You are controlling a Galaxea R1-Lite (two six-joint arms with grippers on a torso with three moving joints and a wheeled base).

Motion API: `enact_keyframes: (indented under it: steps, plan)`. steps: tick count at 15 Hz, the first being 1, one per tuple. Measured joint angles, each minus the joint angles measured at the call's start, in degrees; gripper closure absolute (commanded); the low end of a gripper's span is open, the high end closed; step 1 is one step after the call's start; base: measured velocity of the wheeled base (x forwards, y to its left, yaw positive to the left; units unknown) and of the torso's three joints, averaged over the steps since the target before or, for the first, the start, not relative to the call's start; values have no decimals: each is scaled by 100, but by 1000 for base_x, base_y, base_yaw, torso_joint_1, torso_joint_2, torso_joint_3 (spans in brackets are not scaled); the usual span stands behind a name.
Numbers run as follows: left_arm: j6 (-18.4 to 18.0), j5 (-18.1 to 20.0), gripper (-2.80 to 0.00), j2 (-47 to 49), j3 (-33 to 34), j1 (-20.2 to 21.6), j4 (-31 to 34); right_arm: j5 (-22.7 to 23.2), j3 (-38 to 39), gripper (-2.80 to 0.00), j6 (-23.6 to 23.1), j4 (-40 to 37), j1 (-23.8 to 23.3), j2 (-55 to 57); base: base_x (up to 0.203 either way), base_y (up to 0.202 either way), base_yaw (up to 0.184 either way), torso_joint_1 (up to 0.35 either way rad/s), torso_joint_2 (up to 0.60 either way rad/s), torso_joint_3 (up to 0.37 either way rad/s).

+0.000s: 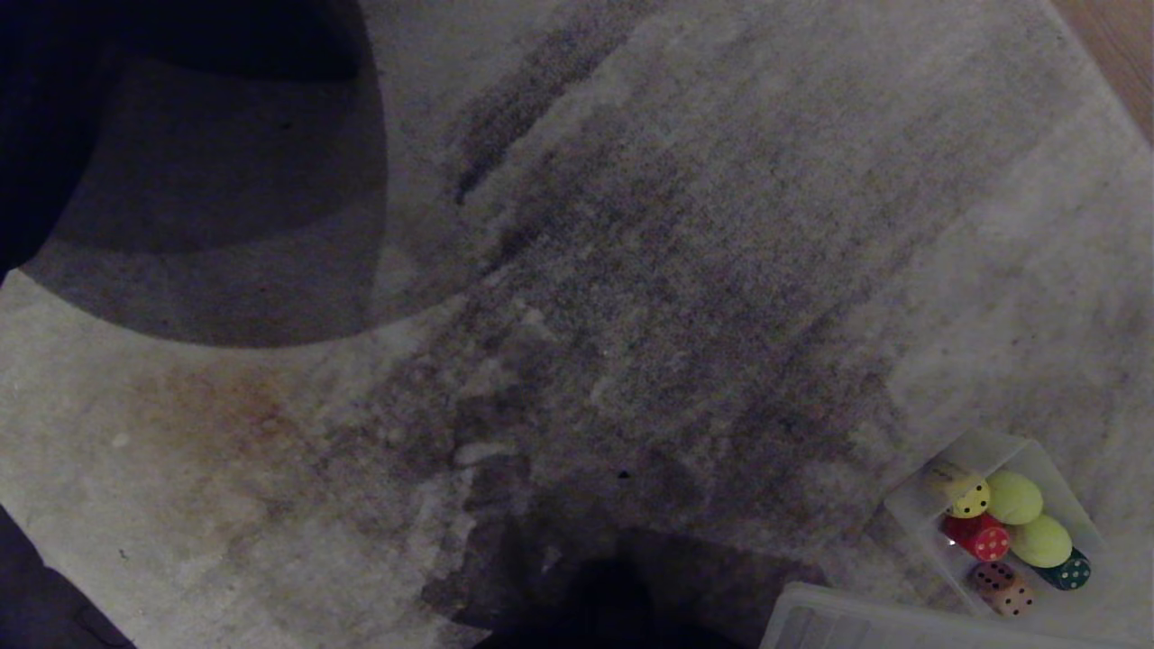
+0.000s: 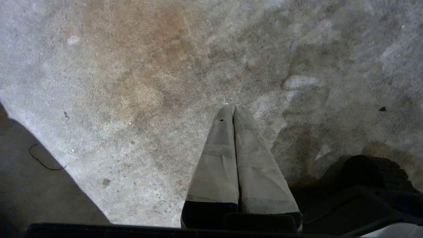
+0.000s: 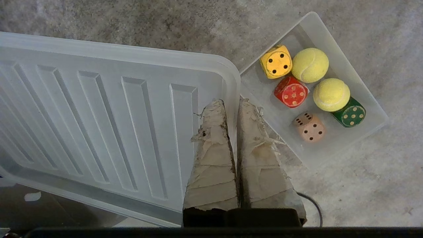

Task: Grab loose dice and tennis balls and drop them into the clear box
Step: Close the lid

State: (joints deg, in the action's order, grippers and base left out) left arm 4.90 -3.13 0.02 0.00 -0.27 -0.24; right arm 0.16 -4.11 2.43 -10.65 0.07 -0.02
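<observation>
My right gripper [image 3: 233, 105] is pressed closed and empty above the ribbed panel [image 3: 99, 115], and my left gripper [image 2: 232, 107] hangs closed over the carpet [image 2: 132, 82]. Just beside the panel, the clear box [image 3: 347, 72] holds all four dice [image 3: 291, 92] and both tennis balls [image 3: 310, 65].

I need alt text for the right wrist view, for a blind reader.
A clear box on carpet holds four dice and two tennis balls. The right gripper, fingers shut and empty, hangs over the edge of a ribbed translucent panel beside the box.

Ribbed panel [image 3: 109, 122] touching clear box [image 3: 350, 71]
</observation>
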Motion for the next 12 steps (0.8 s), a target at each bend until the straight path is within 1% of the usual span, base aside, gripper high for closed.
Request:
enact_keyframes:
  steps: [2, 8, 9, 12]
  plan:
    - [-35, 11, 0, 0, 0, -2, 8, -2, 0, 0, 0, -1, 0, -11, 0, 0, 0, 0, 0, 0]
    - [39, -22, 0, 0, 0, -2, 11, -2, -2, 0, 14, -6, 0, -13, 0, 0, 0, 0, 0, 0]
    - [41, -23, 0, 0, 0, -2, 4, -1, -2, 0, 21, -9, 0, -13, -97, 0, 2, -2, -2, 2]
    - [41, -26, 0, 0, 0, 0, 11, 0, -2, 0, 16, -9, 0, -16, -180, 0, -1, 1, 3, 0]
